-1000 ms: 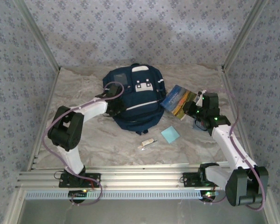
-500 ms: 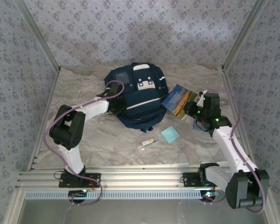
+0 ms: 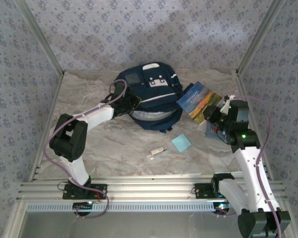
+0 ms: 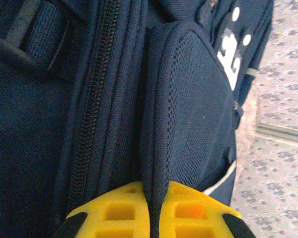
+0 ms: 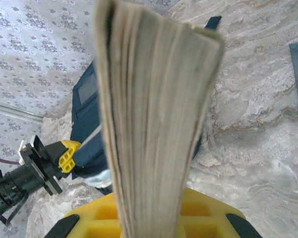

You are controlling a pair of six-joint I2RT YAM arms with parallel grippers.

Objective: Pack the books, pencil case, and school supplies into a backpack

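The navy backpack [image 3: 151,91] stands at the back middle of the table, a pale lining showing at its lower front. My left gripper [image 3: 133,102] is shut on a fold of its fabric beside the zipper [image 4: 89,114]; the yellow fingertips [image 4: 114,208] pinch that seam. My right gripper [image 3: 216,115] is shut on the book [image 3: 201,100], held tilted in the air right of the backpack, its page edges [image 5: 154,114] facing the wrist camera. The light-blue pad [image 3: 181,143] and the white stick [image 3: 156,152] lie on the table in front. A grey corner of the pencil case [image 3: 210,130] peeks from under the right arm.
Patterned walls close in the marble table [image 3: 99,144] on three sides. A metal rail [image 3: 139,191] carrying both arm bases runs along the near edge. From the right wrist view, the left gripper [image 5: 64,154] is seen at the backpack [image 5: 87,124].
My left gripper has shut on the backpack and pulled its edge up and back, exposing pale lining. The right arm has lifted the book higher and to the right.
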